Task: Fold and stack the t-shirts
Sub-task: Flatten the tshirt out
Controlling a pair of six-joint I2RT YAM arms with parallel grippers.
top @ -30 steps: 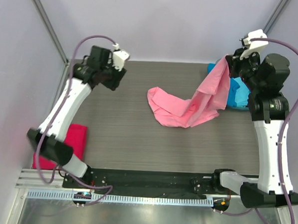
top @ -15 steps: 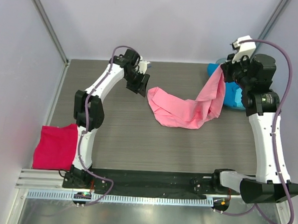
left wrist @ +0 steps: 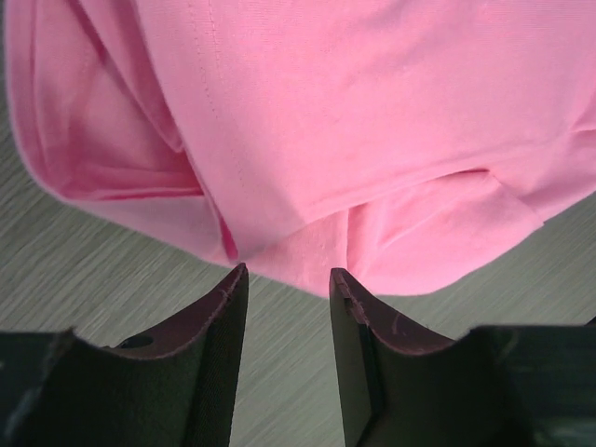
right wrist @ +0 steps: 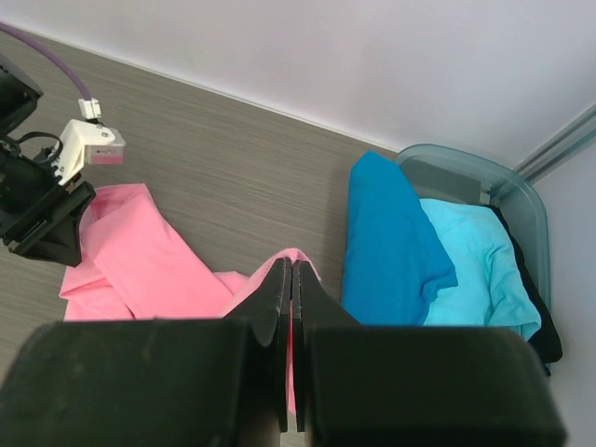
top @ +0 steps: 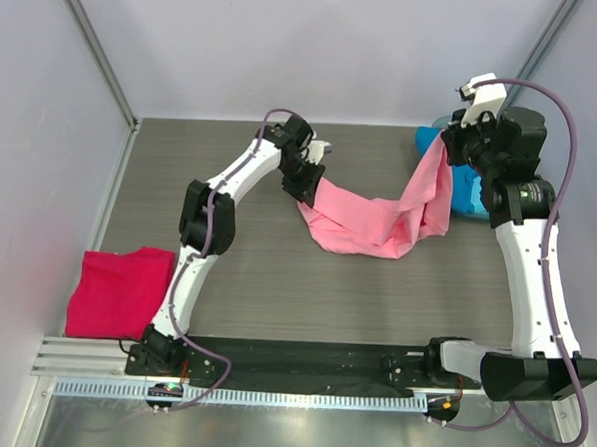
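I am counting four t-shirts on the bench: one pink t-shirt, one crimson t-shirt, one blue t-shirt and one turquoise t-shirt, plus a single tub. The overhead camera is showing me the crimson one lying flat at the near left corner, which neither wrist camera is catching. The right wrist camera is giving me the tub at the far right, with the blue and turquoise shirts lying side by side in it; from above, the right arm is hiding most of that. The right claw is pressing its fingers together on a fold of the pink shirt, holding one end up while the rest is trailing across the middle of the bench. The left claw is hanging with its fingers spread at the shirt's other edge, bare bench showing between them.
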